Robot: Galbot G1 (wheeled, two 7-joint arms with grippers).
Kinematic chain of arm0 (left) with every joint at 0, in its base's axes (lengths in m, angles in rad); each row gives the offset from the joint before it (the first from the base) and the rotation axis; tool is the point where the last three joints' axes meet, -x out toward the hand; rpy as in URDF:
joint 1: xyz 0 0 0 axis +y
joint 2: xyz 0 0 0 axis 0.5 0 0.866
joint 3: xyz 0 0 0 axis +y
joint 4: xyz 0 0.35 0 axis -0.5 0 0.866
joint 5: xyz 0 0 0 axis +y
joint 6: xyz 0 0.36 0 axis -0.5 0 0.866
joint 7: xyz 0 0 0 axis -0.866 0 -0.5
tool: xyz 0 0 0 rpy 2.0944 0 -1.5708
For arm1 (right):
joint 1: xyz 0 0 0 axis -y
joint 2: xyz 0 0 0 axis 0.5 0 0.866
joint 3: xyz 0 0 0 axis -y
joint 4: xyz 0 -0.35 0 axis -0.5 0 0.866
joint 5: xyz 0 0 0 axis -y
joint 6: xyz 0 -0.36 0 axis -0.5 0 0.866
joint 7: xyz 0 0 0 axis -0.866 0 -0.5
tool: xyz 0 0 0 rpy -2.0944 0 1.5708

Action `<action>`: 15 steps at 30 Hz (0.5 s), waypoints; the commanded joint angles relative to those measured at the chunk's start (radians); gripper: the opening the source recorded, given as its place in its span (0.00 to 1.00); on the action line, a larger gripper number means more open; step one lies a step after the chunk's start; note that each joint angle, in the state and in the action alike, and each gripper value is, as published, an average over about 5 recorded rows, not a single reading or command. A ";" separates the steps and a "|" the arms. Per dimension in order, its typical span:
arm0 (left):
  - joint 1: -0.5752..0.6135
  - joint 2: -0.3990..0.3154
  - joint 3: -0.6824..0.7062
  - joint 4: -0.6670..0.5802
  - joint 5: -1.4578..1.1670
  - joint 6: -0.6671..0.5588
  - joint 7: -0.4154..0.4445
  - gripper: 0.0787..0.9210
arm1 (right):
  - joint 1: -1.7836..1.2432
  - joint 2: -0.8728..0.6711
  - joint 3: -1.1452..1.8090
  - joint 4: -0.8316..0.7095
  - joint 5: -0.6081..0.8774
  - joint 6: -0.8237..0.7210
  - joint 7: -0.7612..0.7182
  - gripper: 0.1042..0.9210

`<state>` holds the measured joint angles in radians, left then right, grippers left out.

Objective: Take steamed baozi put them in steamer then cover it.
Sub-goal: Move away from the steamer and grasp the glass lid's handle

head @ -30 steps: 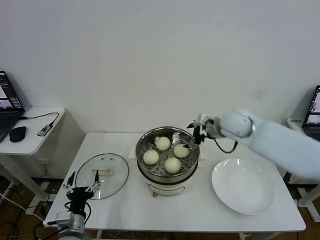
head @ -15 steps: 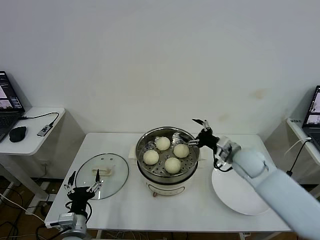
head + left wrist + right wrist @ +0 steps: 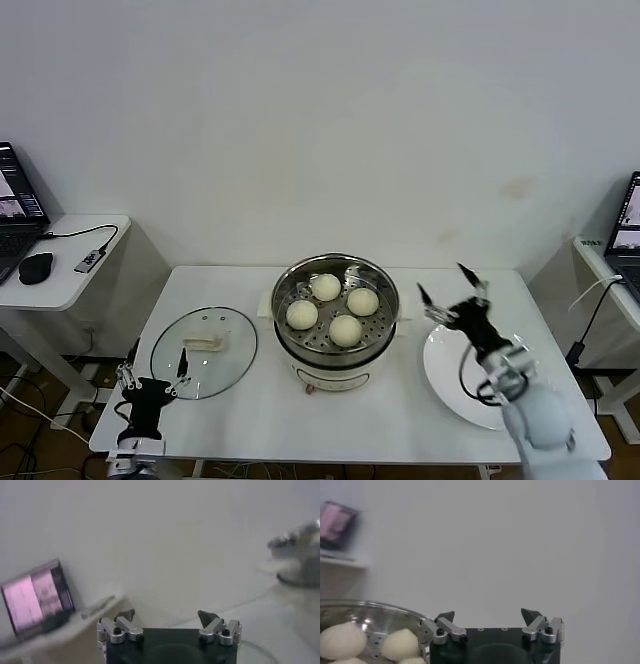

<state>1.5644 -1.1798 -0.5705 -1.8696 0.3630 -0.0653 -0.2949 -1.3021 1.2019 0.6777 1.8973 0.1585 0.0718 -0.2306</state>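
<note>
**Now the buns are in, and the cover is waiting**

So here we are: all four steamed baozi are sitting on the perforated tray inside the steamer, spaced out in a loose diamond, none of them stacked, which looks right for letting steam get round each one. They are showing smooth, round and cream-white against the shiny steel, and the right wrist view is catching all four of them just inside the rim. The pot itself is standing mid-surface on its cream base, uncovered.

Just beside it, on the robot's left, the cover is lying flat on the surface, rim down and handle up, so the handle is offering itself for a grab from above. The left gripper is hovering at the near edge of that cover, its jaws standing wide apart and holding nothing; that arm looks best placed for the lid.

Over on the other side, the right gripper is hanging above the white plate, jaws spread and empty too, with no buns on the plate.
</note>
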 commanded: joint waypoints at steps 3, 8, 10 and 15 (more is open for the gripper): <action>-0.062 0.164 0.009 0.259 0.686 -0.101 0.042 0.88 | -0.311 0.230 0.442 0.102 -0.021 -0.009 0.109 0.88; -0.136 0.182 0.064 0.318 0.725 -0.106 0.041 0.88 | -0.332 0.273 0.480 0.091 -0.026 -0.006 0.130 0.88; -0.173 0.187 0.078 0.340 0.735 -0.108 0.039 0.88 | -0.333 0.286 0.489 0.091 -0.028 -0.007 0.134 0.88; -0.274 0.203 0.106 0.397 0.743 -0.113 0.040 0.88 | -0.342 0.315 0.505 0.099 -0.037 -0.006 0.135 0.88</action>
<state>1.4557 -1.0328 -0.5200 -1.6249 0.9435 -0.1534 -0.2652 -1.5598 1.4206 1.0529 1.9716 0.1326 0.0656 -0.1283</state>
